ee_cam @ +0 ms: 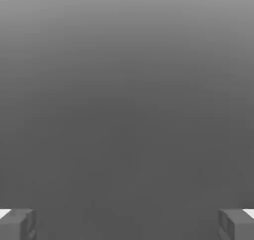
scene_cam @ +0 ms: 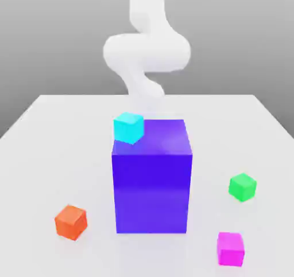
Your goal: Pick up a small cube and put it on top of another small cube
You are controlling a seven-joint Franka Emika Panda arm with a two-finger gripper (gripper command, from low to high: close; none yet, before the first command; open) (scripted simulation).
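Five blocks sat on the white worktop, none of them carrying any readable writing or label. Biggest by far was a blue-purple block, standing upright near the middle. A cyan cube sat at its upper corner on the exterior view's left, though whether it rested on that block or stood behind it could not be told. An orange cube lay toward the near edge on the exterior view's left, well apart from the rest. The green cube rested on the worktop to the exterior view's right of the big block, and the magenta cube lay nearer the front edge, near the green one but not touching it. Behind the big block rose the white arm. In the hand view the hand had its fingers spread wide apart, with nothing between them.
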